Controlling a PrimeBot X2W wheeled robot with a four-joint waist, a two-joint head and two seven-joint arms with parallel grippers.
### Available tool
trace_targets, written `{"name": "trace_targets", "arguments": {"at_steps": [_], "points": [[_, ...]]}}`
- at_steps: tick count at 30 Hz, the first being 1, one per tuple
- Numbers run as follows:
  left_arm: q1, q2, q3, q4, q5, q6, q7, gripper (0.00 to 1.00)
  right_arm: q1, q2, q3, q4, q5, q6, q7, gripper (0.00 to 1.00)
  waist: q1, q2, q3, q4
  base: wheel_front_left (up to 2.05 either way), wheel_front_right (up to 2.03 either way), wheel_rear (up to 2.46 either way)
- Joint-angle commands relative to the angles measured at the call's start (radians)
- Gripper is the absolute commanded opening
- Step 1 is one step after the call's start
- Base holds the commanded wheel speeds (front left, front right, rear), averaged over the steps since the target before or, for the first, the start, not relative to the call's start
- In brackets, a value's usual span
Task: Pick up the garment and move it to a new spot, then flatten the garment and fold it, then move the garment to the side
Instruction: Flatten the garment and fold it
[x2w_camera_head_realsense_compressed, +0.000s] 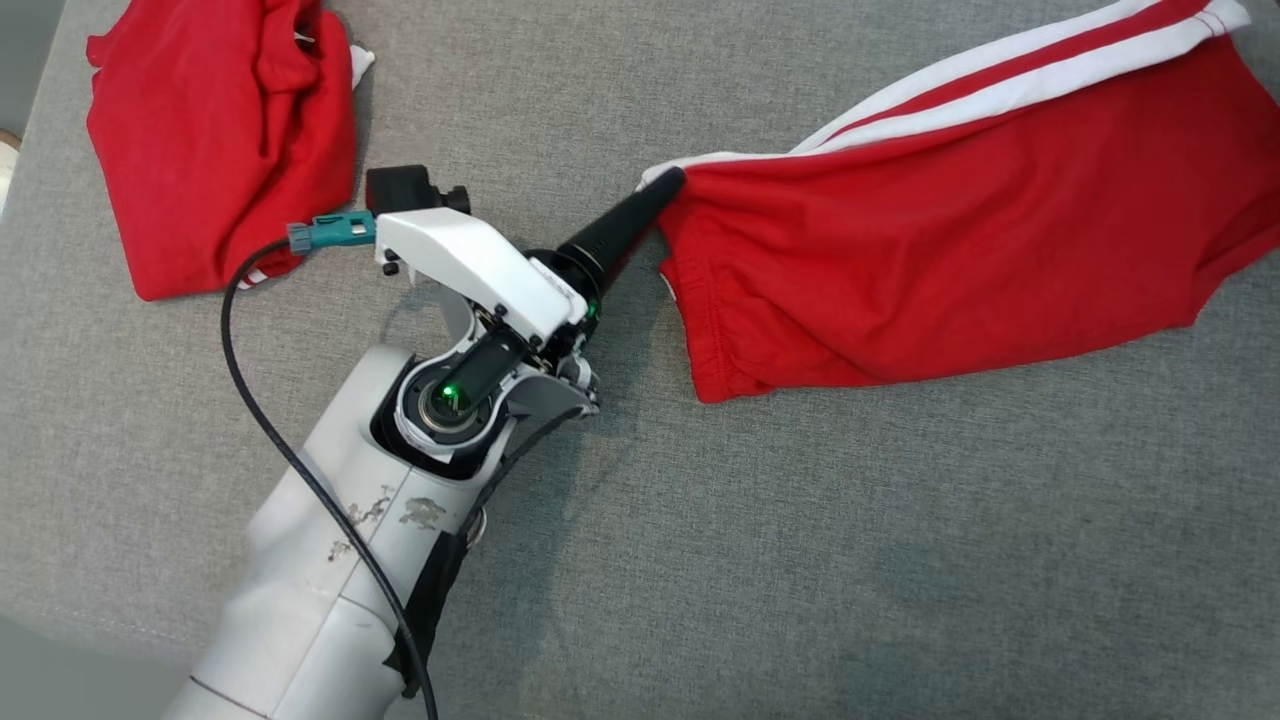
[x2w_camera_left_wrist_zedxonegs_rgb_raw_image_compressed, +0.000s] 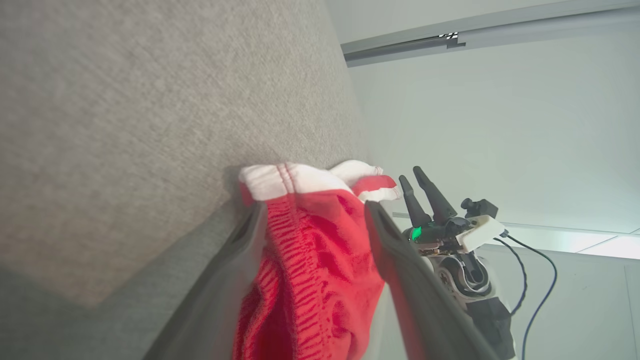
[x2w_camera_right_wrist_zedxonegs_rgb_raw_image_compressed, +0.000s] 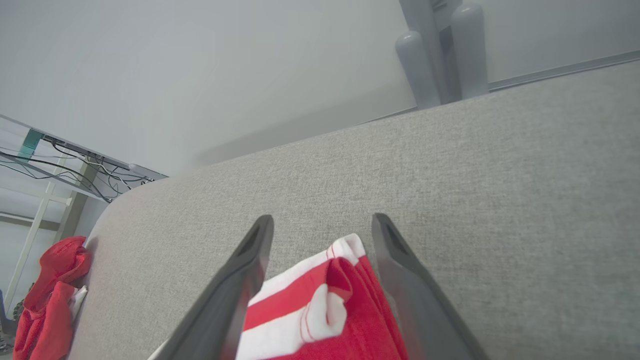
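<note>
The red garment (x2w_camera_head_realsense_compressed: 930, 260), shorts with white side stripes, lies stretched across the right half of the grey table (x2w_camera_head_realsense_compressed: 800, 560). Its waistband (x2w_camera_head_realsense_compressed: 688, 300) is toward the middle and the striped side runs off to the far right. The left gripper (x2w_camera_left_wrist_zedxonegs_rgb_raw_image_compressed: 311, 220) is at the far corner of the waistband, fingers apart, with ribbed cloth bunched between them but not pinched. The right gripper (x2w_camera_right_wrist_zedxonegs_rgb_raw_image_compressed: 322, 220) stands over a striped corner (x2w_camera_right_wrist_zedxonegs_rgb_raw_image_compressed: 320, 295), fingers also spread, and the cloth there lies loose and curled over on itself. A second red garment (x2w_camera_head_realsense_compressed: 220, 140) lies crumpled at the far left.

The garment looks laid out, so flattening seems to be the step in hand. The main risk is snagging: cloth sits inside both pairs of fingers, and a careless lift away could drag a corner up and undo the spread. The curled corner and the bunched waistband could also get pressed into a fold as creases. Wrinkles along the near edge may skew the fold line.
</note>
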Motion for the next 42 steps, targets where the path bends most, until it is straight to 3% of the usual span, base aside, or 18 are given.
{"name": "trace_targets", "arguments": {"at_steps": [1,6,10,20,25,28,31,32,39,42], "points": [[-0.025,0.004,0.008,0.019,0.002,0.008,-0.023,1.0,-0.004,-0.007,0.003,-0.014,-0.016,0.0,-0.03,1.0,0.0,0.0,0.001,-0.004,0.0,0.0,0.0],[-0.061,0.004,0.007,0.073,-0.001,0.018,-0.09,1.0,0.02,-0.022,-0.01,-0.06,-0.036,0.0,-0.135,1.0,0.0,0.0,-0.005,-0.021,0.0,0.0,0.0],[-0.085,0.012,-0.013,0.111,0.05,-0.004,-0.132,1.0,0.043,-0.039,-0.005,-0.108,-0.073,0.0,-0.252,1.0,0.0,0.0,-0.025,-0.036,0.0,0.0,0.0],[-0.046,0.089,-0.074,0.166,0.314,-0.088,-0.445,1.0,0.181,-0.077,0.034,-0.221,-0.167,0.0,-0.507,1.0,0.0,0.0,-0.156,-0.099,0.0,0.0,0.0],[0.002,0.14,-0.116,0.174,0.472,-0.077,-0.575,1.0,0.28,-0.078,0.013,-0.244,-0.234,0.0,-0.546,1.0,0.0,0.0,-0.238,-0.14,0.0,0.0,0.0],[0.052,0.169,-0.116,0.163,0.579,-0.051,-0.595,1.0,0.346,-0.075,-0.069,-0.269,-0.323,0.0,-0.547,1.0,0.0,0.0,-0.28,-0.163,0.0,0.0,0.0],[0.118,0.185,-0.043,0.106,0.711,-0.015,-0.597,1.0,0.443,-0.059,-0.181,-0.294,-0.436,0.0,-0.545,1.0,0.0,0.0,-0.318,-0.183,0.0,0.0,0.0],[0.118,0.185,-0.043,0.106,0.711,-0.015,-0.597,1.0,0.443,-0.059,-0.181,-0.294,-0.436,0.0,-0.545,1.0,0.0,0.0,-0.318,-0.183,0.0,0.0,0.0],[0.35,0.166,0.119,-0.046,1.027,0.044,-0.597,1.0,0.696,0.03,-0.436,-0.394,-0.706,0.0,-0.546,1.0,0.0,0.0,-0.383,-0.224,0.0,0.0,0.0],[0.436,0.137,0.168,-0.092,1.121,0.042,-0.597,1.0,0.795,0.073,-0.521,-0.436,-0.805,0.0,-0.546,1.0,0.0,0.0,-0.4,-0.233,0.0,0.0,0.0]]}}
